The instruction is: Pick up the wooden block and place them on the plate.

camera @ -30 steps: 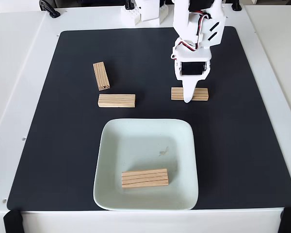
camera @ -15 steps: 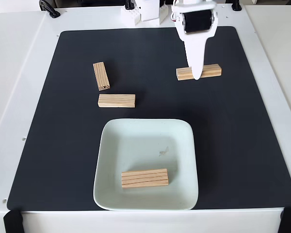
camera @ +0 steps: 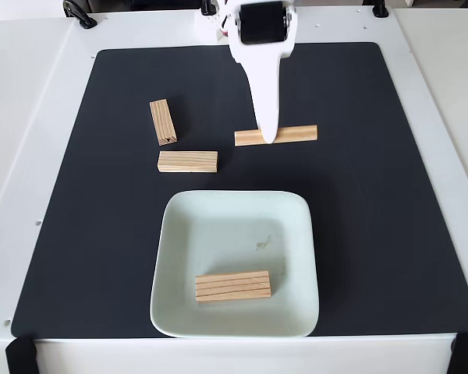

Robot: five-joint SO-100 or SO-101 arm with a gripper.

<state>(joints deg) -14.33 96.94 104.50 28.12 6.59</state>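
Tool (camera: pixel 268 137) apparently grips wooden block (camera: pixel 293 135) above black mat.

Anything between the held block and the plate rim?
Nothing: in the fixed view only bare black mat lies between the wooden block in the gripper and the plate.

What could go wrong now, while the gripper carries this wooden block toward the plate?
The gripper holds the carried block near its middle, but it may still tilt or slip out. The plate already has a block in its near part; a drop there could land on it. Two more blocks lie left, where a wide swing might knock them.
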